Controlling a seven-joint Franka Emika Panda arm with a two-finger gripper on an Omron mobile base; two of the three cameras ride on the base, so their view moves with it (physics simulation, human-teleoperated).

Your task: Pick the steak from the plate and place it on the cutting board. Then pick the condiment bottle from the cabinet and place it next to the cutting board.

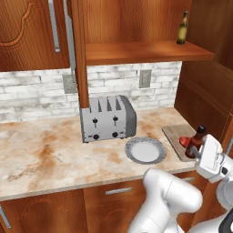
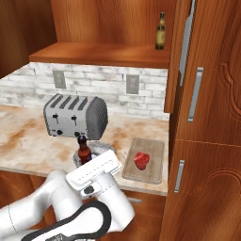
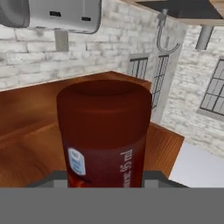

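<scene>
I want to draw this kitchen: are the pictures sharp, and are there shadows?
Left base view: soft, pixelly edges, no shadow beside the toaster. Right base view: even light, no glare on the plate. Hand view: the sauce bottle looms huge, its label smeary.

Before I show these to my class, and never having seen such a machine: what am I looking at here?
It is a white robot arm in a simulated kitchen. Two pictures come from cameras on its base, behind it to left and right; the third looks along its gripper. On the counter stand a toaster, a plate with nothing on it, and a cutting board with the steak on it. The gripper is shut on the condiment bottle, held upright near the board. A taller green bottle stands on the cabinet shelf.
</scene>
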